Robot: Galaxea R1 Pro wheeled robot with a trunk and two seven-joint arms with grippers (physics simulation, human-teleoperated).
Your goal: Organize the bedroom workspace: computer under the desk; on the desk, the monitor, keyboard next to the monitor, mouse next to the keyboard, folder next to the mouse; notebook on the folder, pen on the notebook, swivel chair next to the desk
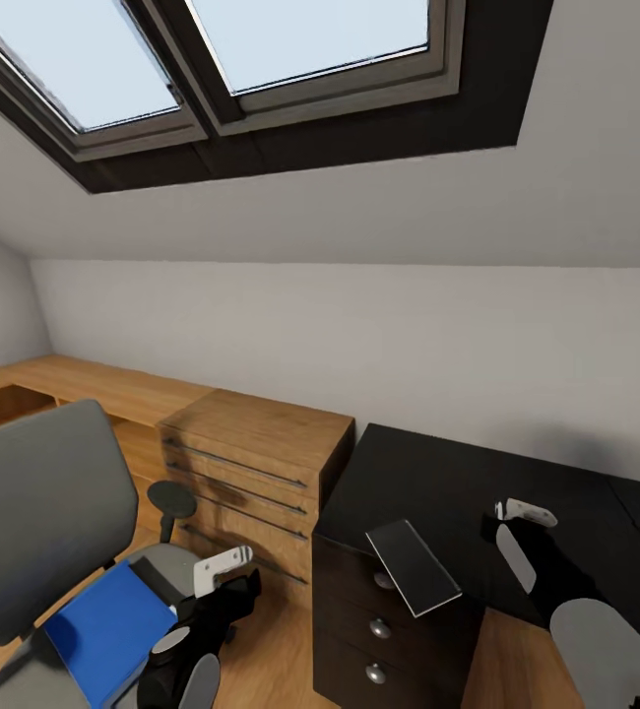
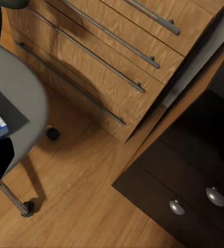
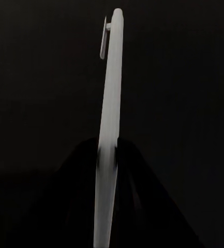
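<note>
1. One arm is busy. The right fingers (image 1: 525,512) hold the pen (image 3: 107,134) tight above the desk (image 1: 438,473), closed on its sides.
2. The notebook (image 1: 413,566) lies on the desk corner, above the drawers, and a bit of it pokes over the edge.
3. The folder (image 1: 108,630) sits on the swivel chair (image 1: 39,512) seat. The left fingers (image 1: 224,569) hang just beside it; I cannot tell how far open they are.
4. I think the folder must go first. Slide the left fingers around its near edge, squeeze, lift it flat.
5. Keep the pen up high and out of the way until the notebook is stacked.
</note>
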